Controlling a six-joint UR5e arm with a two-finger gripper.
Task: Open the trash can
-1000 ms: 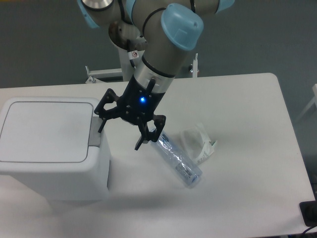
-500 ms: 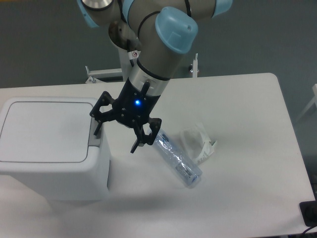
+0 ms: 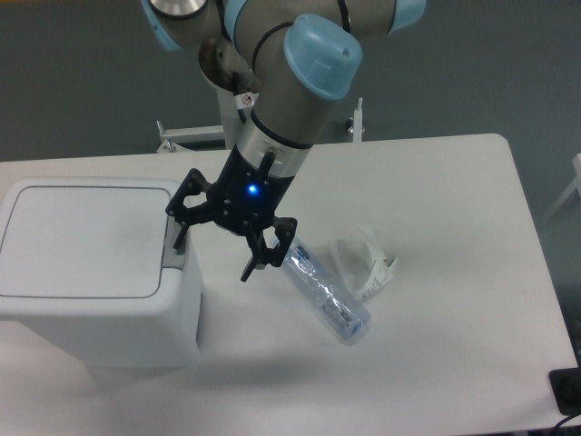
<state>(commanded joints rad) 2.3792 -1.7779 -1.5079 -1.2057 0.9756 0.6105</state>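
While my tool [image 3: 213, 247] hung spread wide beside the grey push-button [image 3: 173, 253] of the large white plastic trash can [image 3: 91, 272] at the counter's left, one finger risked missing it.

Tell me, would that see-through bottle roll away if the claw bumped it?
Probably. The bottle lies on its side on the smooth table, and its body looks round, so a sideways nudge would likely roll it. It looks empty and thin, so it is probably light and may dent if squeezed.
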